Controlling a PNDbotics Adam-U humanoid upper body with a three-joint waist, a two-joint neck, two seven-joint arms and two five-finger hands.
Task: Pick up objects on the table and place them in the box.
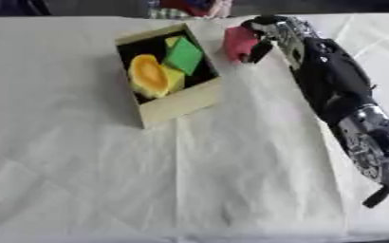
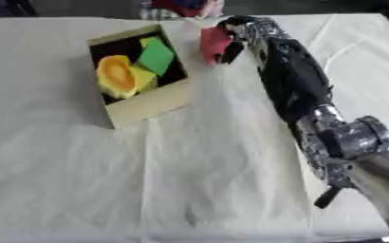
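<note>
holding a red object [image 1: 238,42] in my right hand [image 1: 268,33], i have my fingers curled round it, thumb on the near side, so it sits pinched at the far side of the table [image 1: 231,180], just beside the box [image 1: 177,102] and to its right. whether the red object touches the cloth i cannot tell. my right arm stretches from the lower right corner up across the white cloth. the box stands on the cloth with pale walls and a dark inside; within it lie an orange piece [image 1: 147,75], a green piece [image 1: 184,55] tilted against it, and a yellow piece [image 1: 173,78] partly under both. my left hand does not show.
</note>
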